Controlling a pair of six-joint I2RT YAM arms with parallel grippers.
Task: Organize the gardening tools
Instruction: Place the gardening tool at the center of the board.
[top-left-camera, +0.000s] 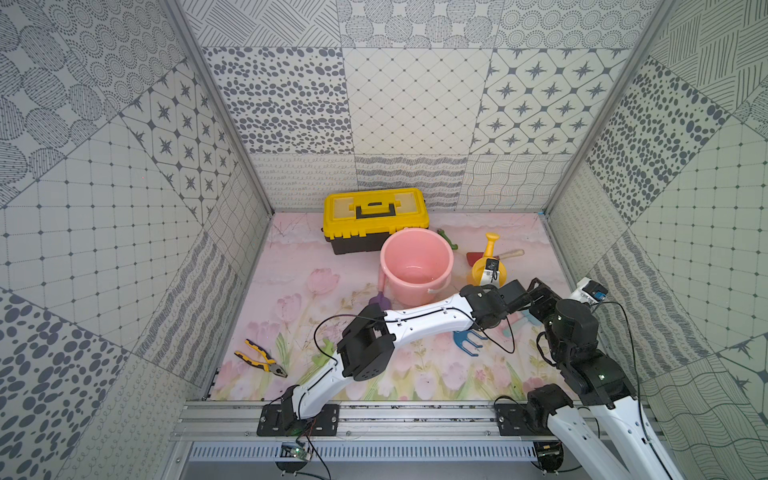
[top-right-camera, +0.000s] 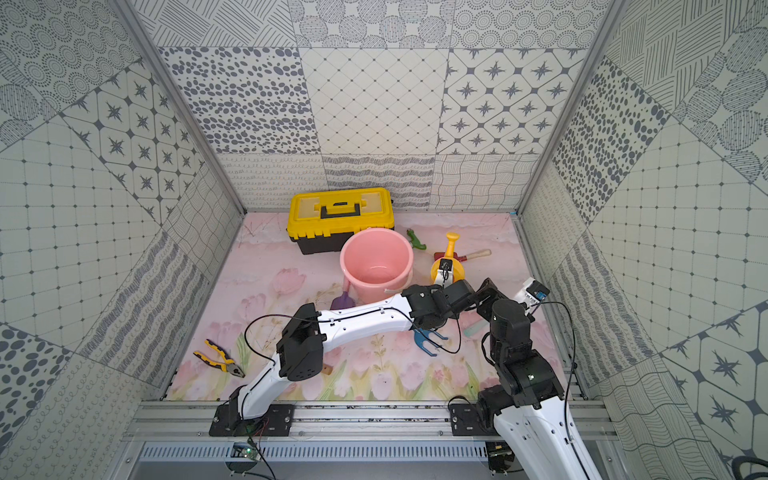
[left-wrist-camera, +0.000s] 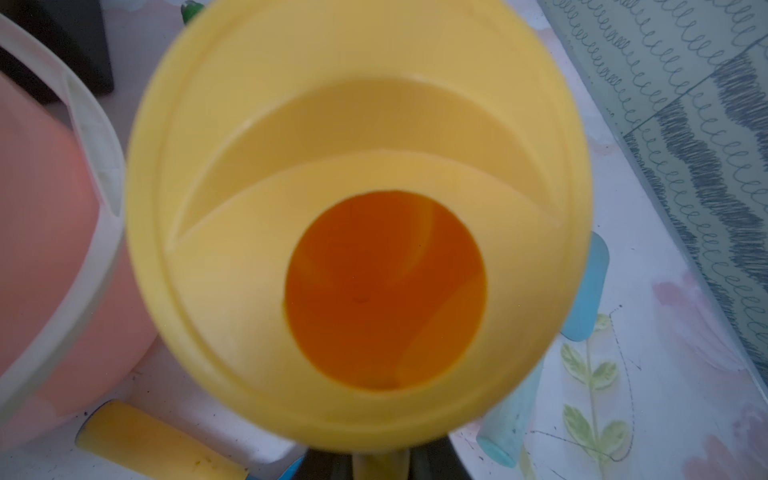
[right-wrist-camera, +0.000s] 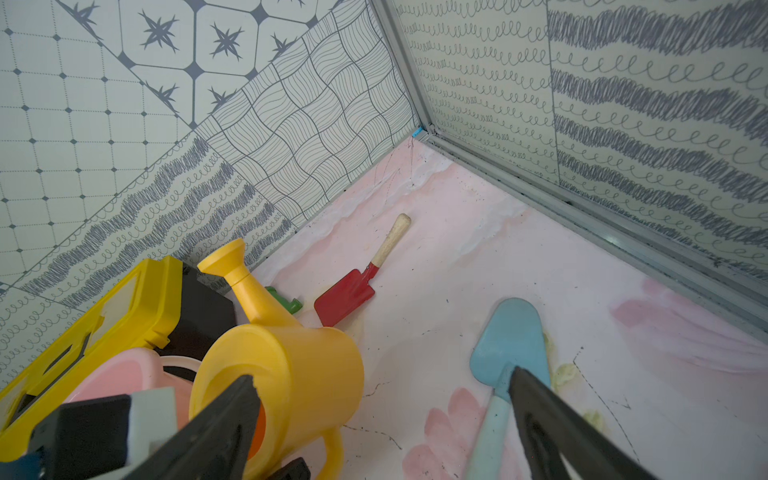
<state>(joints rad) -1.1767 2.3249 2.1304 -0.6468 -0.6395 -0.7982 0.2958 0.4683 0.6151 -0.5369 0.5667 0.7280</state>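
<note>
Three patterned walls (top-left-camera: 415, 104) enclose a pink tulip-printed mat (top-left-camera: 291, 266) bearing a red spade (right-wrist-camera: 345, 297).

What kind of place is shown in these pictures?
Probably a robot test booth, not a real garden: patterned panel walls, two robot arms bolted to a front rail, and toy tools like the red spade and yellow watering can.
</note>
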